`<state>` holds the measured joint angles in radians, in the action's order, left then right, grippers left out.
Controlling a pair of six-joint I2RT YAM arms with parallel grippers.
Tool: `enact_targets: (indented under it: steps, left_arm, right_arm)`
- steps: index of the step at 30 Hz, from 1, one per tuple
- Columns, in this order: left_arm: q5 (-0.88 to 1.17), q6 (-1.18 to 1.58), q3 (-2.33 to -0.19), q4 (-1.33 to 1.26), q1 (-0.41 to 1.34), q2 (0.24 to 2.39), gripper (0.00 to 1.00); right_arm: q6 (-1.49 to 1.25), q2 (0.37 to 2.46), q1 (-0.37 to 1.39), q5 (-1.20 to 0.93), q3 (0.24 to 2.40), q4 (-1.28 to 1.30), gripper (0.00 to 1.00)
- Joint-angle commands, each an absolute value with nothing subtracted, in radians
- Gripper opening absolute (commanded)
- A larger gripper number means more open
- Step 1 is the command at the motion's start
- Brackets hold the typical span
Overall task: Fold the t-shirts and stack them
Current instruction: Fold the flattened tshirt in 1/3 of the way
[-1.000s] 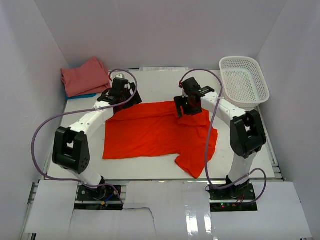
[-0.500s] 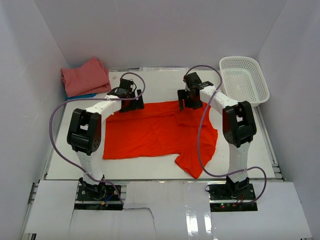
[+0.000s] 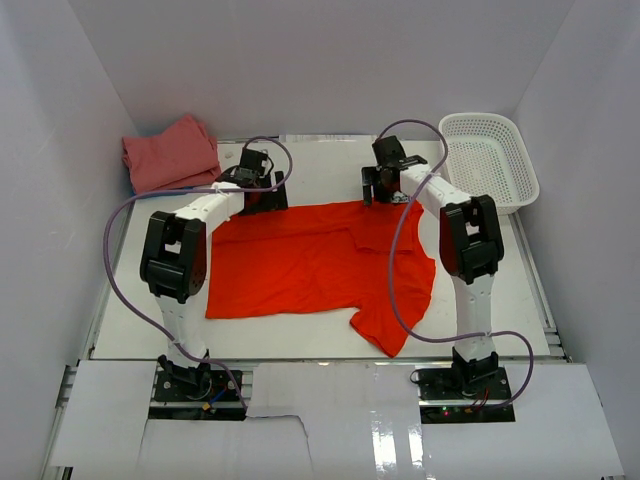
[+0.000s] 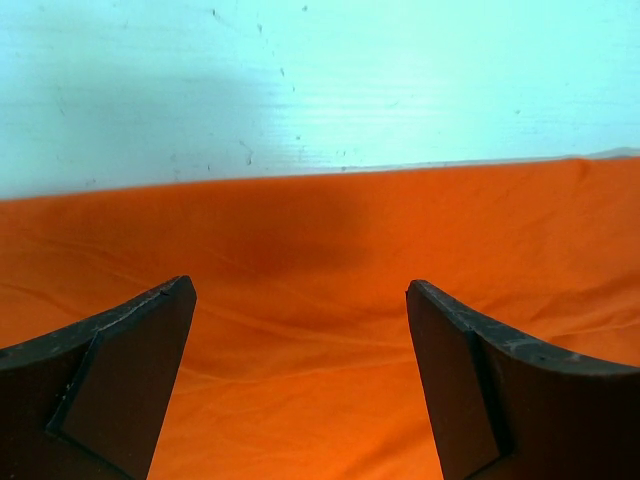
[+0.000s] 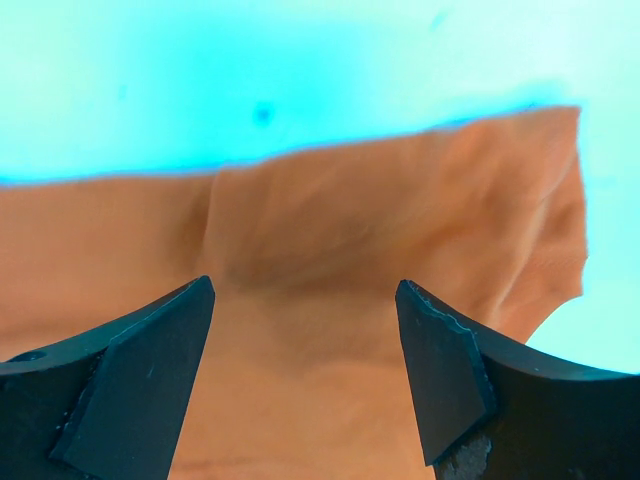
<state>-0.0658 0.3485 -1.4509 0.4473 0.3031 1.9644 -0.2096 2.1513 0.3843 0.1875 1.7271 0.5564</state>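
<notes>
The large orange-red t-shirt lies spread flat on the white table, one sleeve hanging toward the front right. Both grippers hover low over its far edge. My left gripper is at the far left part of that edge, my right gripper at the far right. In the left wrist view my left gripper stands open with orange cloth lying flat beneath the gap. In the right wrist view my right gripper is open above a fold of the shirt. A salmon-pink t-shirt lies folded at the back left.
A white mesh basket stands at the back right corner, close to the right arm. Bare white table runs behind the shirt's far edge. White walls close in the left, right and back sides.
Both arms have lowered their grippers near the shirt's far edge, the right one also reaching a little further away from me. The shirt has not moved. Both grippers stay open.
</notes>
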Motion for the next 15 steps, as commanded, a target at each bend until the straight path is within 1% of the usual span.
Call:
enact_targets:
  steps: [1, 6, 15]
  left_arm:
    - [-0.077, 0.327, -1.496, 0.462, 0.298, 1.936, 0.98]
    - [-0.071, 0.318, -1.509, 0.474, 0.288, 1.948, 0.98]
    - [-0.046, 0.333, -1.493, 0.477, 0.268, 1.986, 0.98]
  right_arm:
    - [-0.216, 2.186, 0.348, 0.212, 1.812, 0.514, 0.80]
    - [-0.215, 2.227, 0.322, 0.230, 1.844, 0.518, 0.80]
    - [-0.233, 2.279, 0.282, 0.221, 1.835, 0.522, 0.81]
